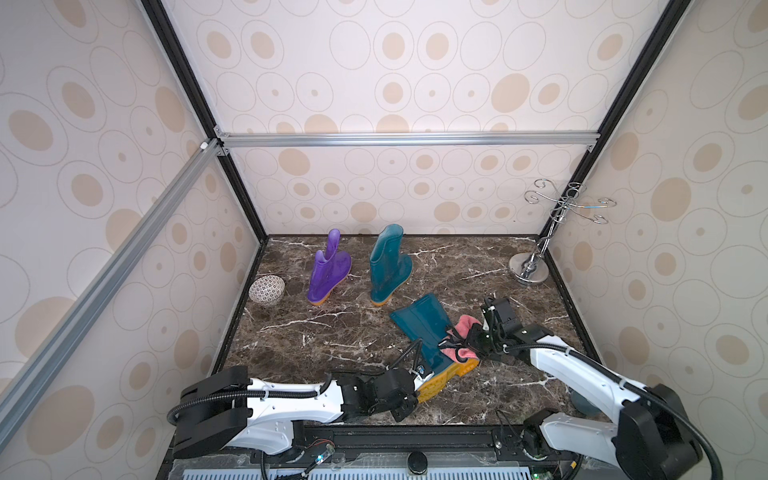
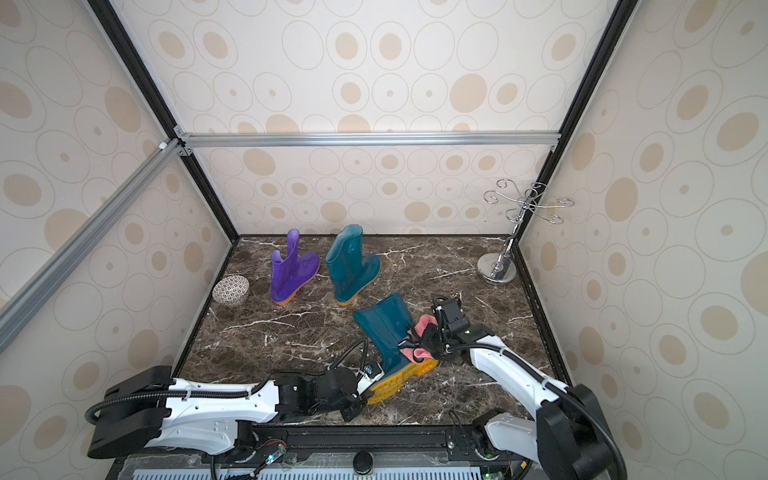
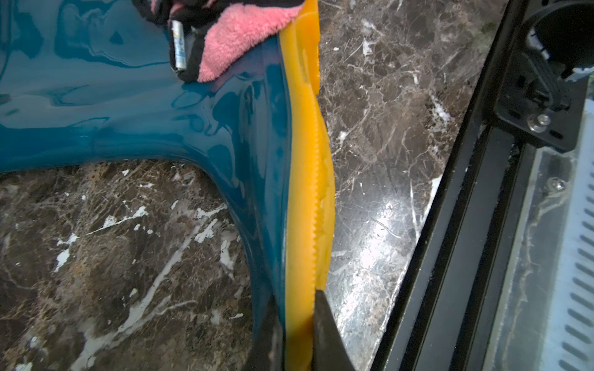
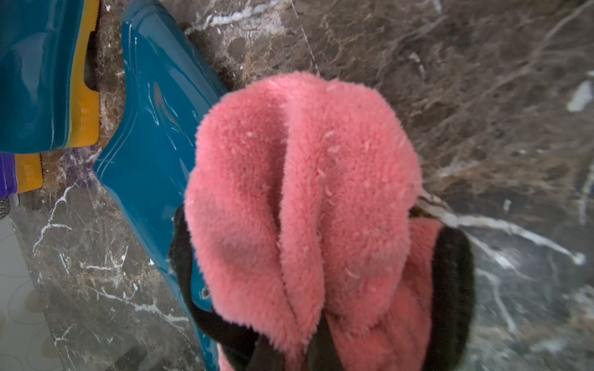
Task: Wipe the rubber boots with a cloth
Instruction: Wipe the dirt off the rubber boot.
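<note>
Table (image 1: pixel 332 332): dark brown marble, white veining. Back left: purple boot (image 1: pixel 328 270) standing, upright teal boot (image 1: pixel 388 266) near it, not touching. Front centre: lying teal boot (image 1: pixel 428 328) on its side, yellow sole toward the front edge. Patterned bowl (image 1: pixel 267 290) at left edge. Chrome stand (image 1: pixel 528 269) in back right corner.
</note>
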`<state>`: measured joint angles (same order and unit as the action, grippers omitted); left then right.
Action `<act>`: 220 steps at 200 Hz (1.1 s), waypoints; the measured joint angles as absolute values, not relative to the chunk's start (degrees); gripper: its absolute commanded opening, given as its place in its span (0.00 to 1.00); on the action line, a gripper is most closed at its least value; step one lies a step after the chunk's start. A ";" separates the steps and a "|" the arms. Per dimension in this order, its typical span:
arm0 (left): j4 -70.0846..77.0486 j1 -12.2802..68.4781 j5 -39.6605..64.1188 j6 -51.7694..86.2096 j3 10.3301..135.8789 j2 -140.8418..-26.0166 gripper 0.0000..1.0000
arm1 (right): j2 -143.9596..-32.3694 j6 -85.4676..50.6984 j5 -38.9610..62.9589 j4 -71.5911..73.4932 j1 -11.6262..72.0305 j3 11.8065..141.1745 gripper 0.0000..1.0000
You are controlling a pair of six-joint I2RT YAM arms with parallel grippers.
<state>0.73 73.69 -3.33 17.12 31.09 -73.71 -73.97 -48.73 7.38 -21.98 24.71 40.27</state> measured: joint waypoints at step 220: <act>0.97 73.69 -3.46 17.12 30.98 -74.06 0.00 | -74.65 -48.34 1.67 -11.09 28.69 34.65 0.00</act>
<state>0.97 73.69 -3.46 17.12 30.98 -74.06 -74.65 -48.34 1.67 -11.09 28.69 34.65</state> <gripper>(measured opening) 0.134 0.081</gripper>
